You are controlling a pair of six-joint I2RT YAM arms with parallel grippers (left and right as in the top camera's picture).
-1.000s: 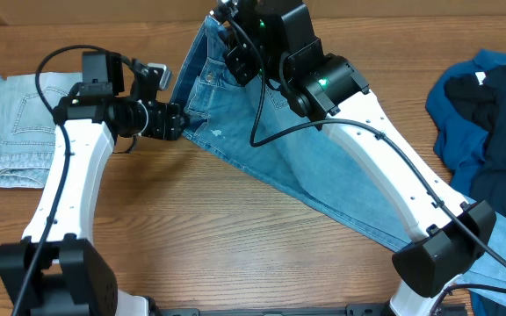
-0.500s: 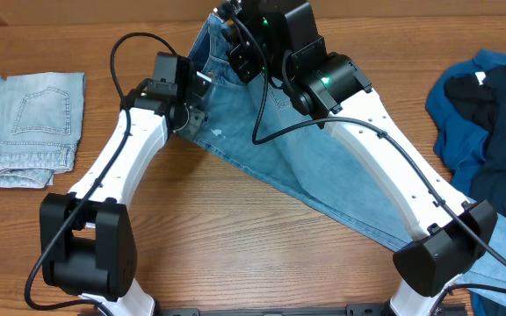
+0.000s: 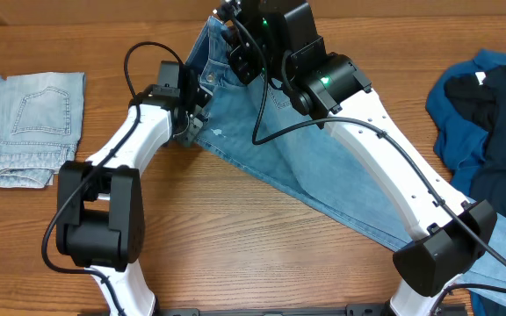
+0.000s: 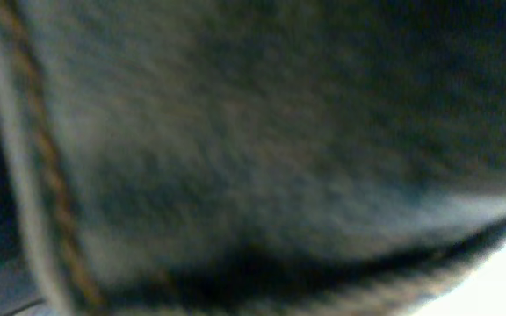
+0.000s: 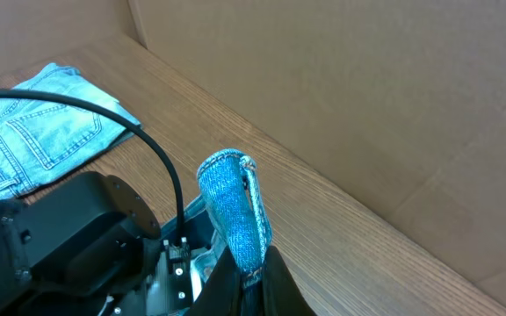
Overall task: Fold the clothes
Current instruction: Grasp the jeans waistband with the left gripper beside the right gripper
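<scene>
Mid-blue jeans (image 3: pixel 262 162) lie spread on the tabletop (image 3: pixel 235 254), one leg slanting from near right to far centre. The left fingers (image 3: pixel 195 124) meet their left edge, grip impossible to tell. Farther back, the right fingers (image 5: pixel 284 294) pinch a raised denim fold.

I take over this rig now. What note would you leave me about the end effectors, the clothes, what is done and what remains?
Right end effector: shut on the waist end of the mid-blue jeans, holding it raised above the table.
Left end effector: at the jeans' left edge near the waist; whether it grips cannot be told.
Clothes: mid-blue jeans run diagonally to the front right; pale jeans at the far left; deep-blue top heaped at the right.
Done: pale jeans folded.
Left: fold the mid-blue jeans, then the top.
</scene>
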